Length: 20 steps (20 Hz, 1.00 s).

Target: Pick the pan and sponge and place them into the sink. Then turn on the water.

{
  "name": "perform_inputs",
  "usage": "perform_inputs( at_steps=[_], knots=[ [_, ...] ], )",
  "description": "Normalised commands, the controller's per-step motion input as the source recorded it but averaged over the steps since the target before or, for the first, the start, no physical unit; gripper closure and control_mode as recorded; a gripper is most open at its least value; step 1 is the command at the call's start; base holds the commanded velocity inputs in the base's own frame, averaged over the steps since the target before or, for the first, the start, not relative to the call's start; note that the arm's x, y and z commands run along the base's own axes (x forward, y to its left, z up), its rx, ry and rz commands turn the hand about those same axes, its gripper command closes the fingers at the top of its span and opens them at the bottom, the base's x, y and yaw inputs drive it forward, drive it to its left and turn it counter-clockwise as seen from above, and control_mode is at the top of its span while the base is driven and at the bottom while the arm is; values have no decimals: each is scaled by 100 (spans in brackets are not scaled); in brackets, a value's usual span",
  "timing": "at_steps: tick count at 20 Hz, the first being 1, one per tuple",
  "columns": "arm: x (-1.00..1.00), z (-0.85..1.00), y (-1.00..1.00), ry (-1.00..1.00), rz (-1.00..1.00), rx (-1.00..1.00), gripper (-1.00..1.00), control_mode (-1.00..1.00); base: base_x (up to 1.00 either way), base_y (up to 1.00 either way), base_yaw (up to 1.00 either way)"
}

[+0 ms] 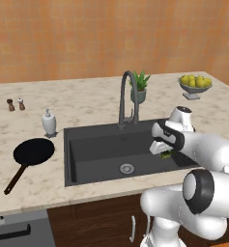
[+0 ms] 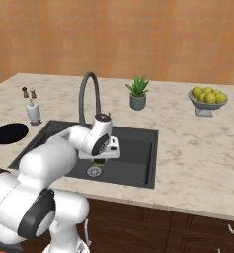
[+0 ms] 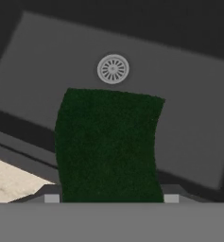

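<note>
Gripping the green sponge (image 3: 108,146), the jaws hold it above the sink (image 3: 189,118).

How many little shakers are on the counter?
2. Both shakers stand side by side at the counter's far left, behind the soap bottle: the dark one and the lighter one.

Marbled counter (image 1: 101,103) carries a sunken sink (image 1: 72,159) at centre. Pan (image 1: 33,152) lies at 9 o'clock of it; soap bottle (image 1: 49,122) and two shakers (image 1: 15,104) at 10; plant (image 1: 140,87) at 12; fruit bowl (image 1: 195,86) at 2.
</note>
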Motion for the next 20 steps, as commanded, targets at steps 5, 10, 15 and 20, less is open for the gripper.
perform_inputs(
  at_steps=[5,10,15,20],
  knots=[
    [28,-2,-14,0,6,0,100,-100,0,0,0],
    [19,0,-2,0,1,0,100,-100,0,0,0],
    [29,-3,-7,0,3,0,100,-100,0,0,0],
    [5,-15,-1,0,2,0,100,-100,0,0,0]
  ],
)
